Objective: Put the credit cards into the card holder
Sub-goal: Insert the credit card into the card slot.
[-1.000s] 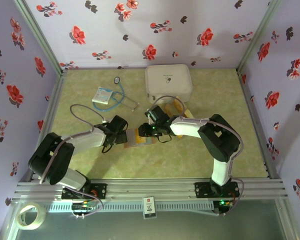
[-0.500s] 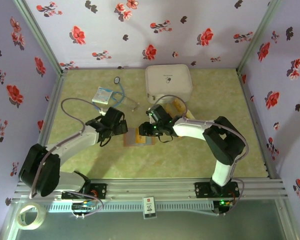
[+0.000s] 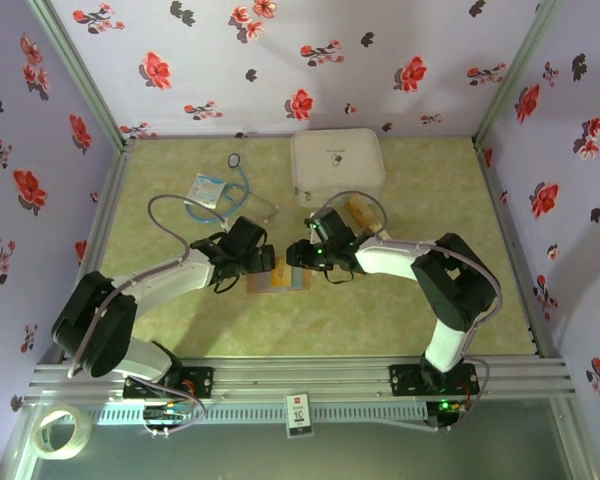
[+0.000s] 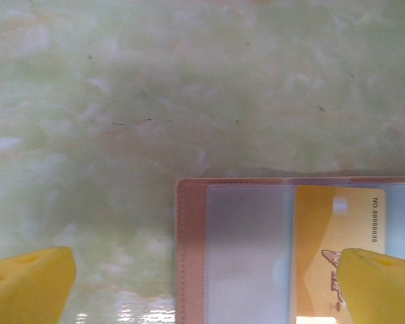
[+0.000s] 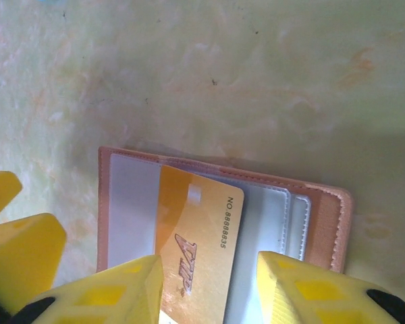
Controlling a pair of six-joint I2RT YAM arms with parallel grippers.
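- The table [image 3: 430, 200] carries the card holder [image 3: 277, 279], which lies open and flat near the table's middle, between both grippers.
- The left gripper [image 4: 202, 290] stands wide open across the holder's edge and holds nothing.
- The right gripper [image 5: 209, 287] is half closed astride one credit card [image 5: 196, 236]; I cannot tell if it pinches the card.
- The card lies nearly straight on the clear pockets. If pushed askew, its corner may catch, and the holder may slide if nothing pins it.
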